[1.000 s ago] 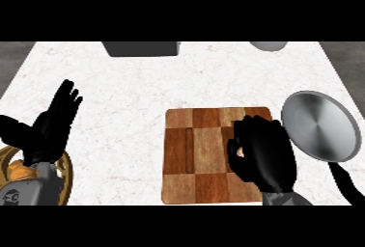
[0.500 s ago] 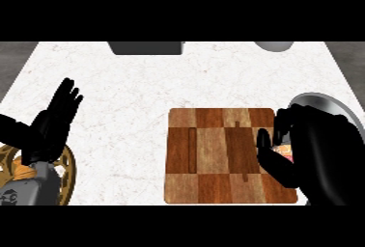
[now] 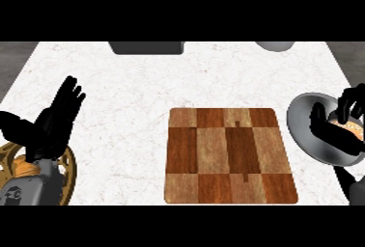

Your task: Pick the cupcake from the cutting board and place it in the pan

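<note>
– where's the cupcake?
– you've got the cupcake (image 3: 348,128) over the pan (image 3: 302,105), well off the cutting board (image 3: 228,154). only a tan sliver shows, because your right hand (image 3: 353,105) is curled round it, thumb one side, fingers the other.
– what could go wrong?
– you can't tell whether it touches the pan's floor. open from too high, or with it tilted, and it may topple or roll toward the rim. your left hand (image 3: 55,120) rests at the left, fingers spread upward.

wooden cutting board (image 3: 228,164), grey metal pan (image 3: 306,130)
</note>
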